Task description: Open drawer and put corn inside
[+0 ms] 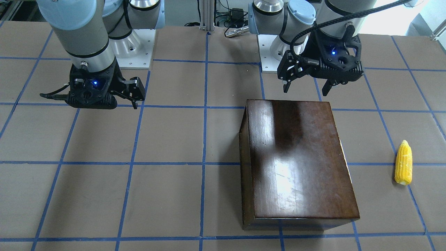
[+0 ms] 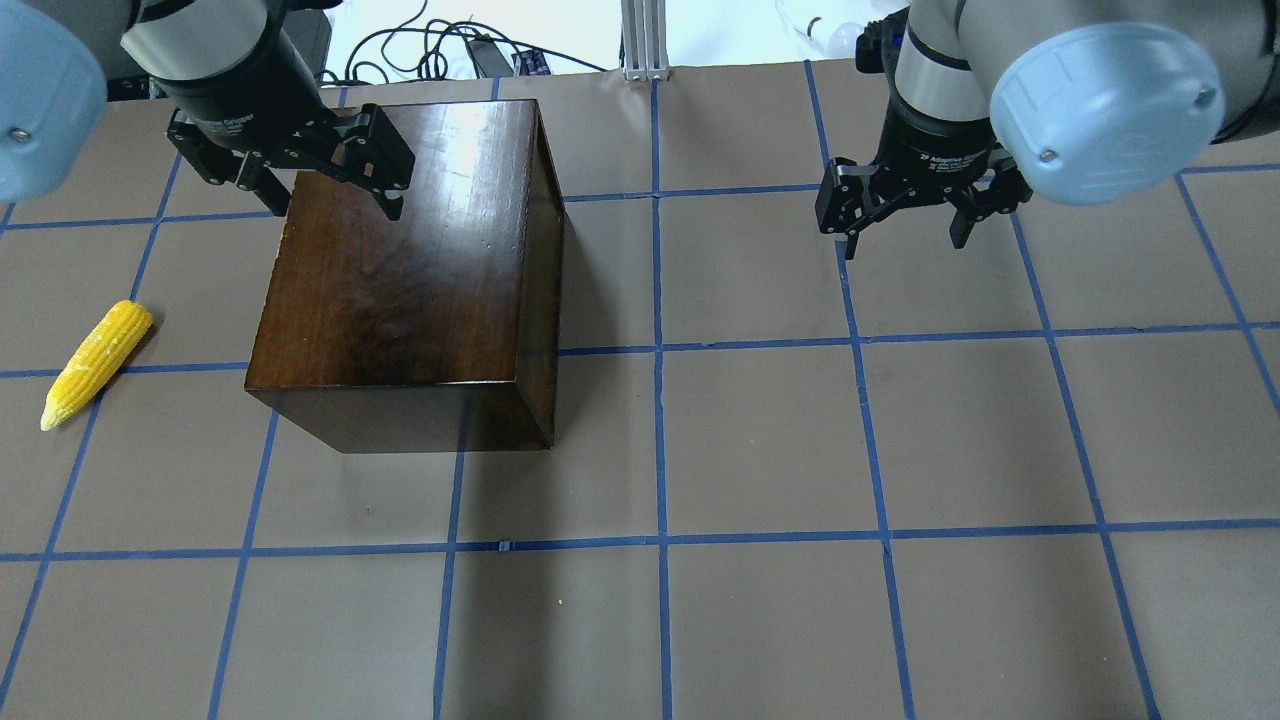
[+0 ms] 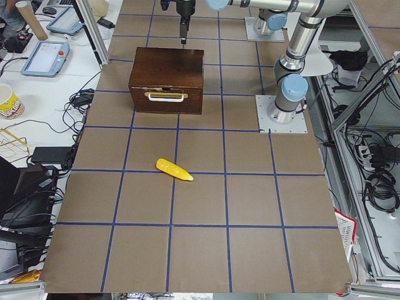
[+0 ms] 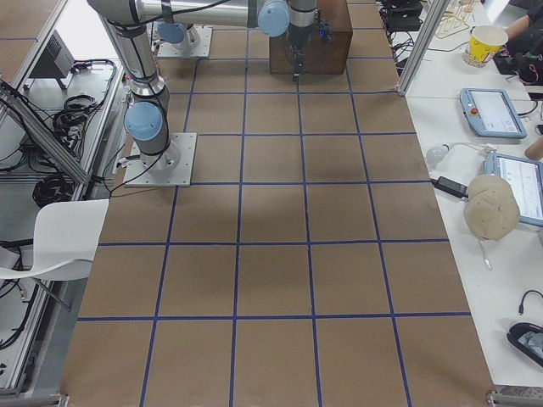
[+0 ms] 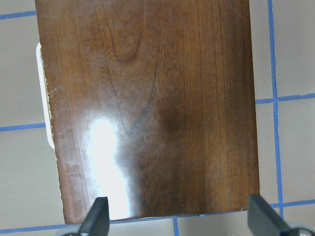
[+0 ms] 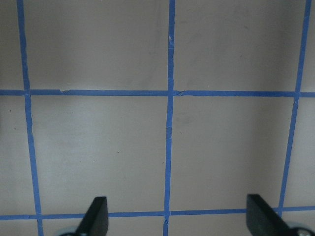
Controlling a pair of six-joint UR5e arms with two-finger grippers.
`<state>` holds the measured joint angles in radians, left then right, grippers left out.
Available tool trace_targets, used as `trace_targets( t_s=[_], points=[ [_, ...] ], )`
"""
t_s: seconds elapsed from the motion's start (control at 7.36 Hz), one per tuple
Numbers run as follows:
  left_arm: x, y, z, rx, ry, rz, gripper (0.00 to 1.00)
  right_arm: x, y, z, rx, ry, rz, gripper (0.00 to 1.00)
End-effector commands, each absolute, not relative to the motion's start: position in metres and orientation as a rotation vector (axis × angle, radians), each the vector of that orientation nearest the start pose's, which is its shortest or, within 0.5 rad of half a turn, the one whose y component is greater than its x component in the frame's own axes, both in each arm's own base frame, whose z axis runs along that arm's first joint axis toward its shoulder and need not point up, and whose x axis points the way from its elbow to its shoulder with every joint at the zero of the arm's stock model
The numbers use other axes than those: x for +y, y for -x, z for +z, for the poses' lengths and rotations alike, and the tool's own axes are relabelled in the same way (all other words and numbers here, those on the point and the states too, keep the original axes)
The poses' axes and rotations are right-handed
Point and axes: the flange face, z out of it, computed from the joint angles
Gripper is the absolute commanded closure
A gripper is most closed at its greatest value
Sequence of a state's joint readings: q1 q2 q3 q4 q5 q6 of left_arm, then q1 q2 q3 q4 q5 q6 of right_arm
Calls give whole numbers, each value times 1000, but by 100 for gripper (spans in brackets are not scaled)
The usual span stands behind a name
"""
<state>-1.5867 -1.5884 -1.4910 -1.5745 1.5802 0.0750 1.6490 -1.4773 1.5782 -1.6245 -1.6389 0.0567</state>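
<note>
The glossy dark-brown wooden box point(image 2: 400, 270) stands on the table, also seen in the front view point(image 1: 296, 157). Its drawer point(image 3: 166, 95) is shut, and its front with a white handle faces the robot's left. The handle's edge point(image 5: 44, 98) shows in the left wrist view. The yellow corn point(image 2: 98, 362) lies on the table left of the box, but right of it in the front view point(image 1: 403, 163). My left gripper point(image 2: 330, 200) is open and empty above the box's far part point(image 5: 179, 221). My right gripper point(image 2: 905, 235) is open and empty over bare table point(image 6: 177, 219).
The table point(image 2: 760, 440) is brown paper with a grid of blue tape lines. The two arm bases point(image 1: 136, 52) stand at the robot's edge. Desks with tablets, cables and a cup point(image 3: 9, 100) lie beyond the table's ends.
</note>
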Motion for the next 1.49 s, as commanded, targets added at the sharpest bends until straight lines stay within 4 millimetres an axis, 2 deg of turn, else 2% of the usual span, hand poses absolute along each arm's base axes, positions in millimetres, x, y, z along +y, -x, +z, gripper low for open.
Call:
trace_targets(
  t_s=[0.0,0.54,1.09,1.22,1.36],
  points=[
    [-503,140,517,3125,-141,-91,0,-513,-167,442,3211,37,69,0],
    [-503,140,511,3132,-134,-72,0,-513,-167,442,3211,37,69,0],
    [-507,138,514,3119,-131,-52,0,-513,-167,443,3211,37,66,0],
    [-516,129,517,3121,-105,-61,0,-513,-167,442,3211,37,69,0],
    [-523,109,521,3126,-67,-56,0,-513,-167,442,3213,37,69,0]
  ],
)
